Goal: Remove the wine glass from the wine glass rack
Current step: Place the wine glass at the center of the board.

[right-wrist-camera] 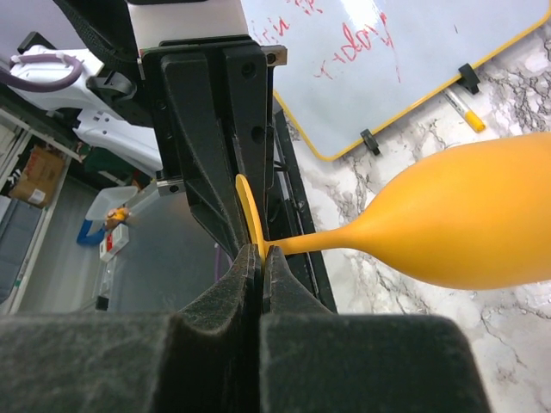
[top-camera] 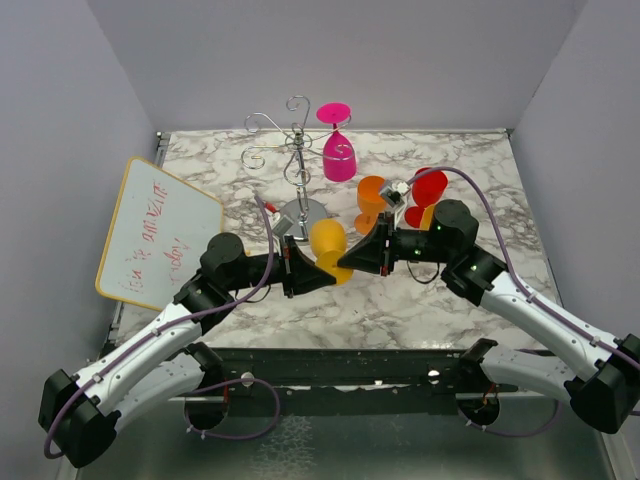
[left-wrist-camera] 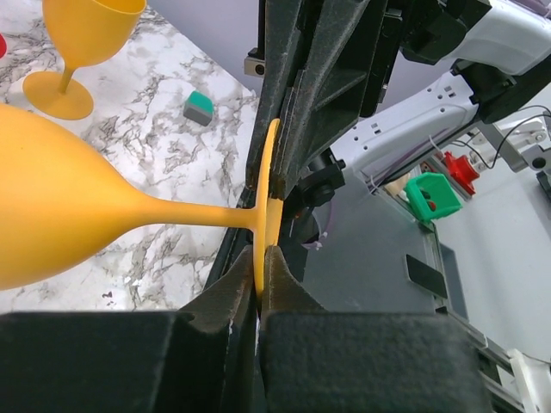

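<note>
Left tool (left-wrist-camera: 260,261) and right tool (right-wrist-camera: 261,256) meet nose-to-nose, gripping wine glass (top-camera: 328,240)

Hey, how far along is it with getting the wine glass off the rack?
Done: the yellow wine glass is clear of the rack. In hand: it's held sideways above the table, both arms' jaws shut on its foot. Left: probably setting it down and letting go. A pink glass hangs on the rack.
</note>
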Available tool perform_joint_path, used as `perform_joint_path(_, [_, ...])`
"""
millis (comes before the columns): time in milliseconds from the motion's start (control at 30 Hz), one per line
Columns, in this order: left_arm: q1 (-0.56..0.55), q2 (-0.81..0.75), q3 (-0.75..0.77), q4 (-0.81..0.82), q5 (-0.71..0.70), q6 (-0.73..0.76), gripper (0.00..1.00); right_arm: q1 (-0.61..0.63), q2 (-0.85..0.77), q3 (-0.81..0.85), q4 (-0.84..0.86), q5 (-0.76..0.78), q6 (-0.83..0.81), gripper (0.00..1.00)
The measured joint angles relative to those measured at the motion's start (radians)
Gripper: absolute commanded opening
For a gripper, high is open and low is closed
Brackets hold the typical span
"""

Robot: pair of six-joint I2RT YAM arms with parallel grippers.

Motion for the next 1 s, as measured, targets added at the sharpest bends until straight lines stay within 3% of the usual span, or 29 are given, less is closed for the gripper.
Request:
perform_joint_path(133, [0.000, -0.005, 0.000, -0.006, 0.000, 0.000, 0.00, 0.000, 0.006, 0.010, -0.015, -0.008, -0.019, 0.06])
perform_joint_path(233, [0.000, -0.007, 0.000, -0.005, 0.001, 0.012, 0.00, 0.001, 0.018, 0.048, -0.074, -0.007, -0.048, 0.14])
perform_joint_path(267, [0.000, -0.010, 0.000, -0.005, 0.001, 0.018, 0.00, 0.001, 0.021, 0.062, -0.095, -0.005, -0.056, 0.21])
perform_joint_path(367, [-0.003, -0.032, -0.004, -0.006, 0.005, 0.071, 0.00, 0.003, 0.024, 0.092, -0.142, -0.004, -0.066, 0.64])
perform_joint_path(500, [-0.009, -0.085, -0.027, -0.005, 0.013, 0.152, 0.00, 0.004, 0.019, 0.113, -0.183, 0.022, -0.073, 0.84])
perform_joint_path(633, [-0.011, -0.150, -0.079, -0.006, 0.019, 0.261, 0.00, 0.004, -0.006, 0.150, -0.243, 0.097, -0.086, 0.90])
perform_joint_path(1000, [-0.012, -0.228, -0.205, -0.020, 0.071, 0.527, 0.00, 0.004, -0.022, 0.285, -0.365, 0.286, -0.121, 0.91])
